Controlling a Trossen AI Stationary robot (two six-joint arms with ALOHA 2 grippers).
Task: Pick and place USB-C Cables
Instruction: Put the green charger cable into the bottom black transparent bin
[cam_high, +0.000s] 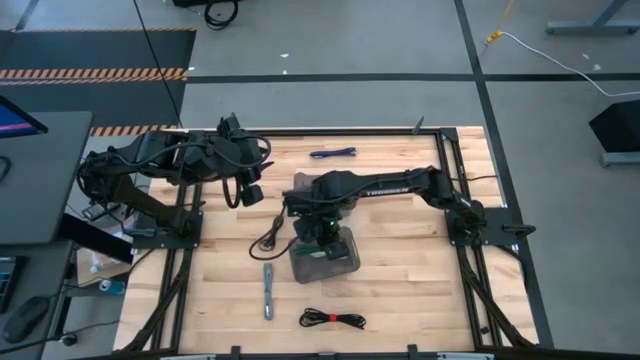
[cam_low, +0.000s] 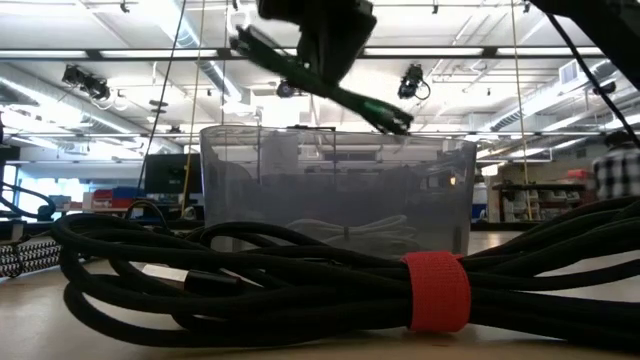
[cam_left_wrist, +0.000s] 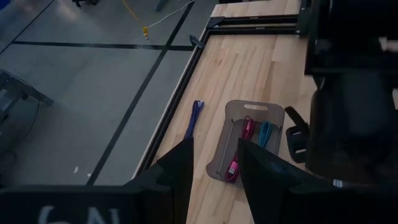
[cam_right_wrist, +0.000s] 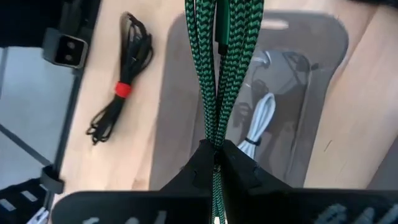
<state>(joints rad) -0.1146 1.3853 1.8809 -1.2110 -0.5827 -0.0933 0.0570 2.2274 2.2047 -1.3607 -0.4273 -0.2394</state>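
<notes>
My right gripper (cam_right_wrist: 216, 155) hangs over the translucent grey bin (cam_high: 345, 262), shut on the green braided cable (cam_right_wrist: 219, 74). A white cable (cam_right_wrist: 258, 124) lies on the bin's floor. On the table lie the black cable with a red strap (cam_high: 333, 320), a grey cable (cam_high: 268, 290), a black cable (cam_high: 270, 235) and a purple cable (cam_high: 333, 153). My left gripper (cam_left_wrist: 214, 180) is open above the table's left part. Its view shows a second bin (cam_left_wrist: 233, 118) holding a bright pink cable (cam_left_wrist: 239, 152) and a teal one (cam_left_wrist: 264, 134). My right gripper pinches the green cable's bundled strands (cam_right_wrist: 216, 140) between its two fingers, coming from above and pointing down. The bundle is lifted clear. It slants in the low view, with its lower end (cam_low: 398, 122) just above the bin's rim (cam_low: 335, 133).
The black cable with the red strap (cam_low: 435, 290) lies close to the table's near edge, in front of the bin (cam_low: 335, 190). The right arm (cam_high: 400, 185) reaches across the table's middle. Dark frame rails (cam_high: 470, 215) border the wooden top.
</notes>
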